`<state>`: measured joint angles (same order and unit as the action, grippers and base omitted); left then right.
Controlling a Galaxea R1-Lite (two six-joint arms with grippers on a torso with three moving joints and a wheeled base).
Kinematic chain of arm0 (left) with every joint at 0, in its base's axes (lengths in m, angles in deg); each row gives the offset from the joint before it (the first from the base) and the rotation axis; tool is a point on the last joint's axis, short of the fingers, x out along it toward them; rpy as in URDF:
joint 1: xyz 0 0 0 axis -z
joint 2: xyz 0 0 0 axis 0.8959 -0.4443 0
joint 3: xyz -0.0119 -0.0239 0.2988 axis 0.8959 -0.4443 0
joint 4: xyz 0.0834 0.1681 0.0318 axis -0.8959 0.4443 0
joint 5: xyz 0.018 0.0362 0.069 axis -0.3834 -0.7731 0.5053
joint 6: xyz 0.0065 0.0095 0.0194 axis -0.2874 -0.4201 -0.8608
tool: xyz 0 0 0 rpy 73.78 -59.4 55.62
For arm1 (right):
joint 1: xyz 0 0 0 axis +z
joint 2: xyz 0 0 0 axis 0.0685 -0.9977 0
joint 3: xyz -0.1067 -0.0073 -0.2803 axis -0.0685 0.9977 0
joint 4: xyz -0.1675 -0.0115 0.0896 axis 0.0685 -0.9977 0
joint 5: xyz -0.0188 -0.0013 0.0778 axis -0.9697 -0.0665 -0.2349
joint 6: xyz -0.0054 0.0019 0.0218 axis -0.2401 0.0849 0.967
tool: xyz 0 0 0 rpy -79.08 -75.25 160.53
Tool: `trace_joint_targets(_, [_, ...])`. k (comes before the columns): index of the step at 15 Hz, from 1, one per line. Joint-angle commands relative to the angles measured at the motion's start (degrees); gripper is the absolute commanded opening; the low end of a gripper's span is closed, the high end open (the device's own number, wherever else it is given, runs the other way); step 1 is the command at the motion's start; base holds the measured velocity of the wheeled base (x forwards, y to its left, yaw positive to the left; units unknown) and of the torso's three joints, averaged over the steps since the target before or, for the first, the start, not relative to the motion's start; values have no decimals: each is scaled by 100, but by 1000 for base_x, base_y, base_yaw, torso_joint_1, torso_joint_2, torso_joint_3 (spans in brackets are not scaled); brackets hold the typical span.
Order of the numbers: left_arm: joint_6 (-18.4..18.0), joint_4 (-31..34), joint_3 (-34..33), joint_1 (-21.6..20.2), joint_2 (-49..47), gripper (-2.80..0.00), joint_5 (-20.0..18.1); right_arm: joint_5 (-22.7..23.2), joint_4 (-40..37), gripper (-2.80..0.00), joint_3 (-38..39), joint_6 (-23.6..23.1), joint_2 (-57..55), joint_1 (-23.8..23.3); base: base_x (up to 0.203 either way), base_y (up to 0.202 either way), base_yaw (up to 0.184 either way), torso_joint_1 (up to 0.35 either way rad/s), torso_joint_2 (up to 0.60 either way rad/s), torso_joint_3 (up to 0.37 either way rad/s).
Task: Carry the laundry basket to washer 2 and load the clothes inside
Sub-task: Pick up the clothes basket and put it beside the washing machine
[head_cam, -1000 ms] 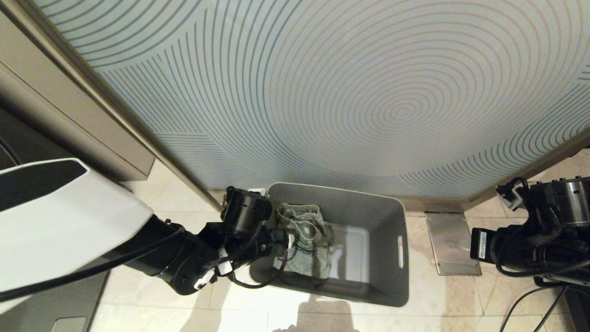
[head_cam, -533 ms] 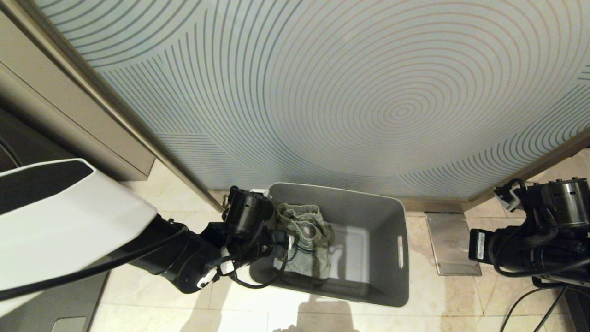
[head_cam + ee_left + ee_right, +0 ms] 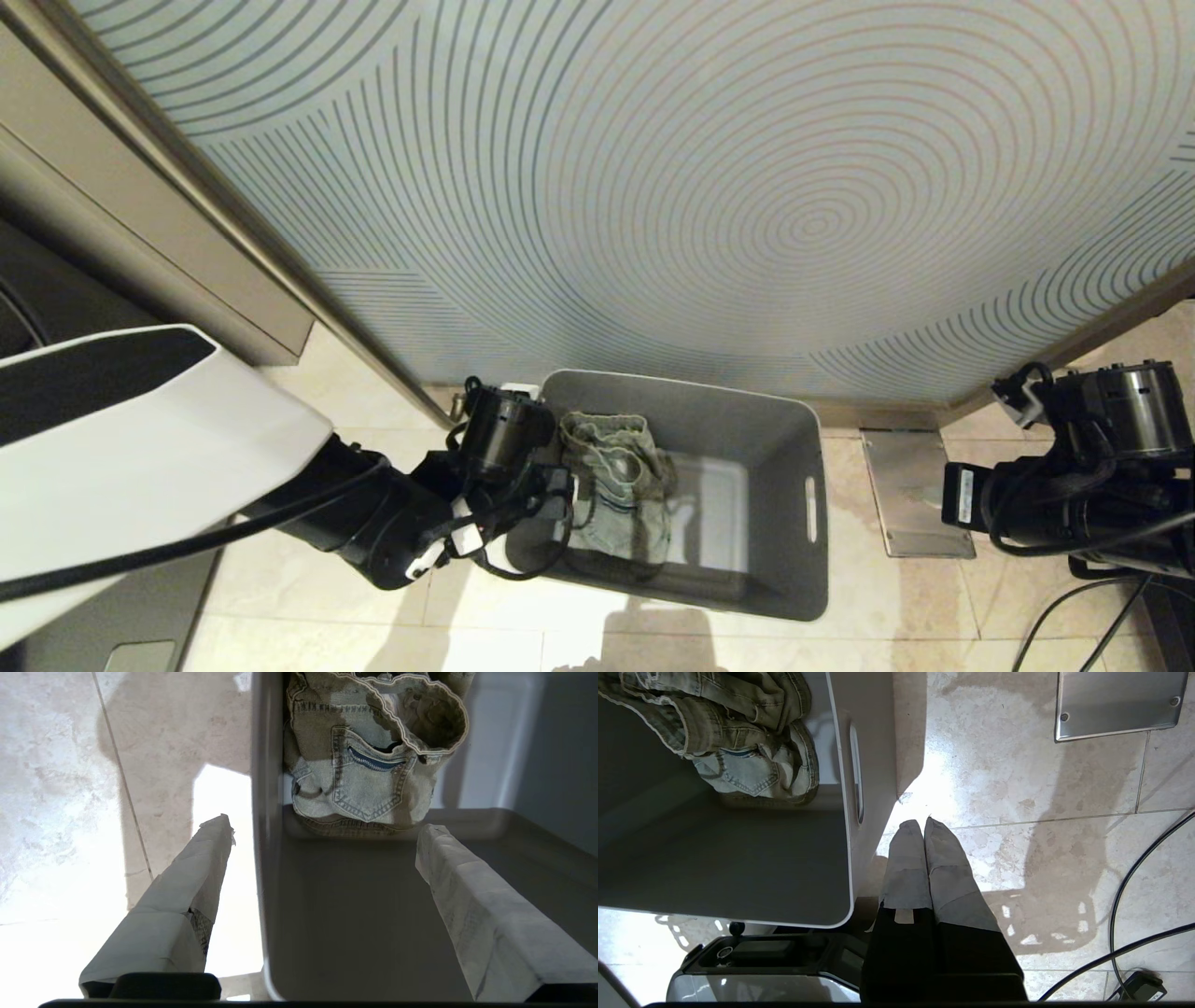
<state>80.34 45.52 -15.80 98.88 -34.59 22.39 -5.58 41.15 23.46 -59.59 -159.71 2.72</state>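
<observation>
Right, the laundry basket (image 3: 775,504) sits on the tiled floor (image 3: 308,597) against the patterned glass panel (image 3: 653,187), and the clothes (image 3: 616,485), one small faded denim piece, lie bunched against the wall of the bin on the robot's left. The left gripper (image 3: 322,826) is spread wide and straddles that wall: one finger hangs outside over the tiles, the other inside above the bin's floor, rim between them, nothing pinched yet. My guess is it's lining up to clamp the rim as a carrying hold, since the slot handle on that side isn't visible. Denim lies just beyond the inner finger, apart from it.

Over on the other side, the right gripper (image 3: 923,826) has its fingers pressed together, holding nothing, hovering above the tiles just beside the basket's other wall, close to the slot handle (image 3: 856,772). That looks like a waiting pose, ready for the second hold. A metal floor plate (image 3: 915,495) lies between that arm and the bin.

Against a second ago, not much: the left arm's white shell has crept a little further into the head view and the wrist has nudged slightly toward the robot, fingers just as wide. Basket and denim haven't budged. The right arm has edged a touch inward, too.
</observation>
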Motion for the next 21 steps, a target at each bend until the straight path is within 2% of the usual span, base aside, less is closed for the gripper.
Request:
trace_joint_targets(1, [-5,-76,230,-1,-403,0,19,4,34,-280,3,9,-83,4,0,0,0,0,0,0])
trace_joint_targets(4, [-186,-336,515,-41,-880,0,35,-5,173,-280,6,1,-160,-5,0,0,0,0,0,0])
trace_joint_targets(8, [-831,-1200,615,-124,-1342,0,161,6,182,-280,-4,12,-188,4,0,0,0,0,0,0])
trace_joint_targets(11, [-844,-1221,617,-166,-1419,0,198,4,361,-280,19,18,-343,3,0,0,0,0,0,0])
trace_joint_targets(17, [-836,-1221,608,-168,-1385,0,189,10,1339,-280,-16,1,-908,4,0,0,0,0,0,0])
trace_joint_targets(18, [-836,-1219,599,-168,-1376,0,189,22,1359,0,-25,18,-934,4,0,0,0,0,0,0])
trace_joint_targets(21, [-836,-1213,599,-168,-1375,0,189,30,1363,0,-32,15,-925,4,0,0,0,0,0,0])
